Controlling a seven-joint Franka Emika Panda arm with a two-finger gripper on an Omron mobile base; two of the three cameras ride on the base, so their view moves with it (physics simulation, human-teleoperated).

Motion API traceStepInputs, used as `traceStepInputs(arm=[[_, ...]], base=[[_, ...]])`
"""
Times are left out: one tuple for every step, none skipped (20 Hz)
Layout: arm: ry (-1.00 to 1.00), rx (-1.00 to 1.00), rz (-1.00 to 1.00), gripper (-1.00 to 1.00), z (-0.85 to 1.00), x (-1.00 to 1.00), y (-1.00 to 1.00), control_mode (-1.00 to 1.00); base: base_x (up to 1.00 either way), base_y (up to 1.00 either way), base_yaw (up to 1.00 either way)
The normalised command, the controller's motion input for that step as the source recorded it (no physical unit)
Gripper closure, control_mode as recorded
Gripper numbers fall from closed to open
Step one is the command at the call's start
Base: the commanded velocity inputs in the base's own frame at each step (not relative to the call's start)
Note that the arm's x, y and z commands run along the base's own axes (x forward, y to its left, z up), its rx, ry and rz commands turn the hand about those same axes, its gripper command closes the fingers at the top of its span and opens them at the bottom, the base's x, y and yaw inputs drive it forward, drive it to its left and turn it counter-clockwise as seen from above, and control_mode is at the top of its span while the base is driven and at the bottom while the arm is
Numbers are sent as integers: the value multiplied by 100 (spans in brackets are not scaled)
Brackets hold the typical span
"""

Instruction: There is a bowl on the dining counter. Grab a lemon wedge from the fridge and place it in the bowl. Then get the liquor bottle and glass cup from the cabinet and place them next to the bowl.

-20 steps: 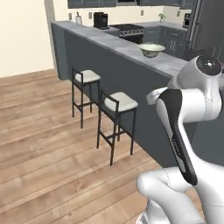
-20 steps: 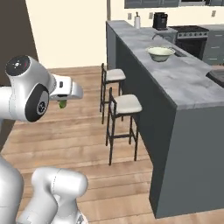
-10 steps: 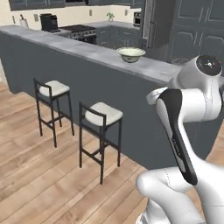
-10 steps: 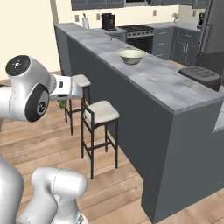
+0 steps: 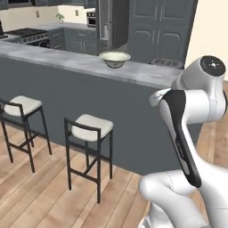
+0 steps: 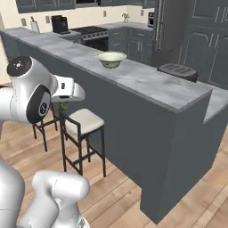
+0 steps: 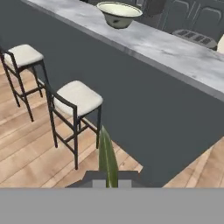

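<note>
A thin green lemon wedge (image 7: 107,159) stands between the fingertips of my gripper (image 7: 108,178), which is shut on it. In the right base view the gripper (image 6: 63,106) hangs below the hand, level with the dark front of the dining counter (image 6: 147,84), with the green wedge in it. The pale cream-green bowl (image 5: 115,59) (image 6: 111,59) (image 7: 119,13) sits on the marble top of the dining counter (image 5: 67,62), well above and beyond the gripper. The dark fridge (image 6: 171,26) stands behind the counter.
Two black stools with white seats (image 5: 91,129) (image 5: 20,104) stand against the counter front, the nearer one (image 7: 78,98) just ahead of the gripper. A dark slatted object (image 6: 178,71) lies near the counter's right end. Wood floor lies in front.
The whole picture has shifted: the base has moved, and the counter, bowl and stools now stand closer and more square-on. The gripper stays shut on the wedge.
</note>
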Motion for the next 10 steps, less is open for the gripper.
traceStepInputs(arm=[[0, 0, 0, 100, 0, 0, 0, 100], [0, 0, 0, 100, 0, 0, 0, 100], [0, 0, 0, 100, 0, 0, 0, 100], [0, 0, 0, 100, 0, 0, 0, 100], [0, 0, 0, 100, 0, 0, 0, 100], [0, 0, 0, 100, 0, 0, 0, 100], [0, 0, 0, 100, 0, 0, 0, 100], [0, 0, 0, 100, 0, 0, 0, 100], [0, 0, 0, 100, 0, 0, 0, 100], [0, 0, 0, 100, 0, 0, 0, 100]], base=[[0, 80, -47], [1, 80, -47], [0, 81, -47], [0, 84, -47], [0, 88, -47], [0, 89, -46], [4, 89, -46], [8, 90, -46], [10, 89, -45], [12, 90, -45]])
